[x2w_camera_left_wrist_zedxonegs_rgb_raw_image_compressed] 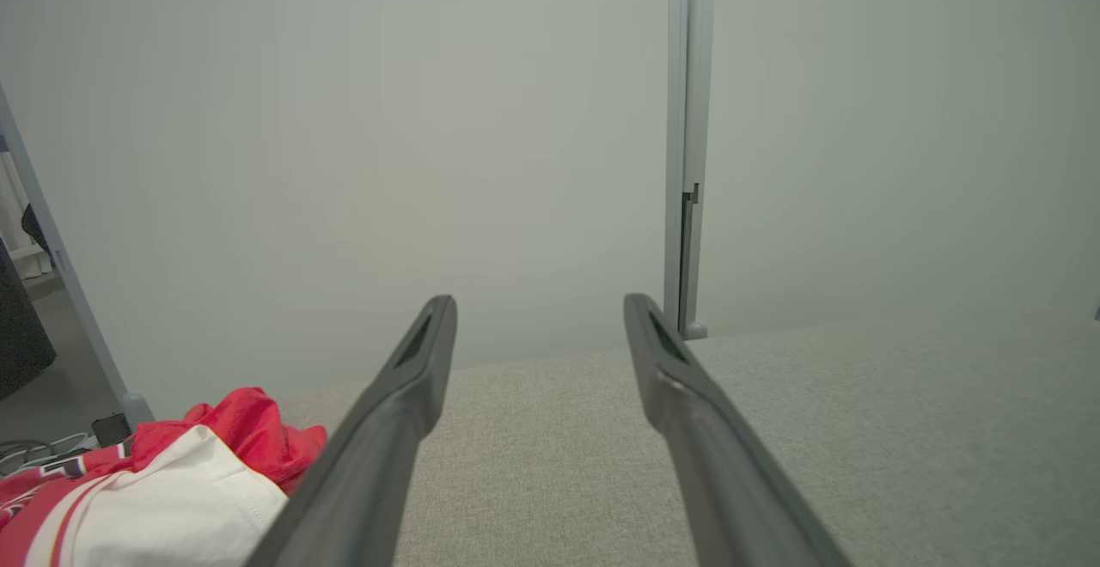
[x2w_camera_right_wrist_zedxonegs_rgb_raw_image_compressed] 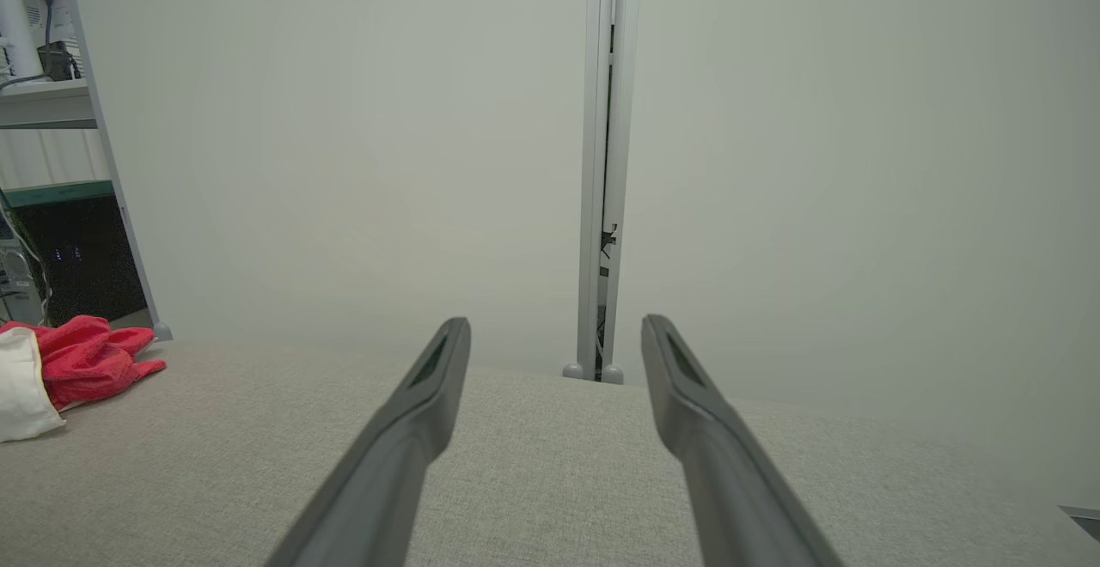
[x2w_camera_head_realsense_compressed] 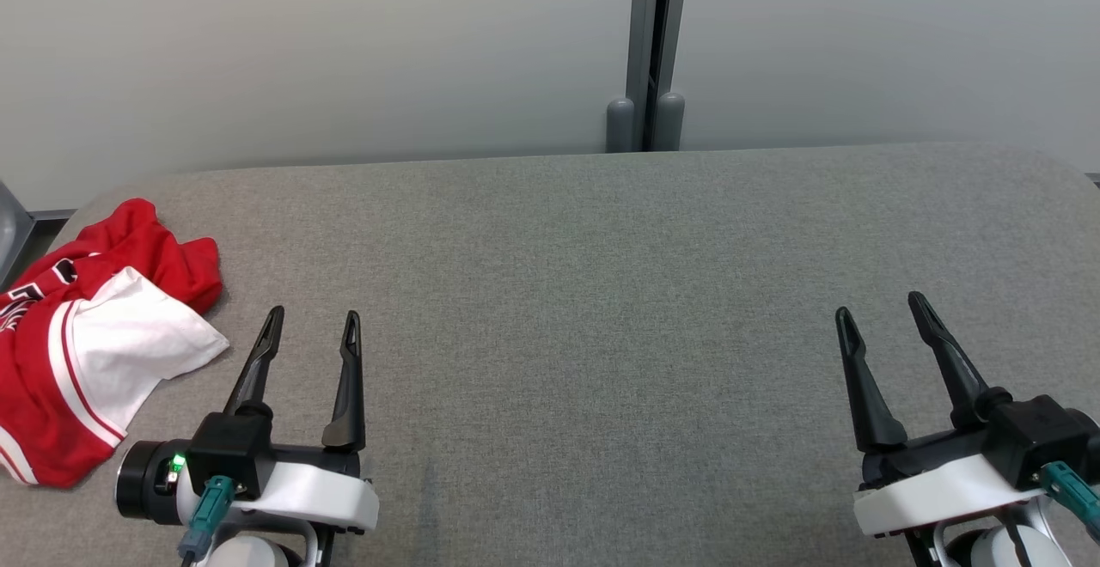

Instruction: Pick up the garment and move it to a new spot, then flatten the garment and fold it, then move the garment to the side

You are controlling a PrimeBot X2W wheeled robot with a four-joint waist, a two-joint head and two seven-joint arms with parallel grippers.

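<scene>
The grey fabric worktop [x2w_camera_head_realsense_compressed: 601, 275] carries the red-and-white garment [x2w_camera_head_realsense_compressed: 77, 361] in a crumpled heap at its far left edge. By my reading nothing of the task is done yet: pick-up, move, flattening, folding and the last shift aside all remain. The left gripper [x2w_camera_head_realsense_compressed: 314, 320] hovers just beside the heap on its right, not touching it, fingers spread and holding nothing. The right gripper [x2w_camera_head_realsense_compressed: 881, 305] is well apart from it, likewise spread and empty — whether some cloth hangs over the worktop's edge I cannot tell.
</scene>
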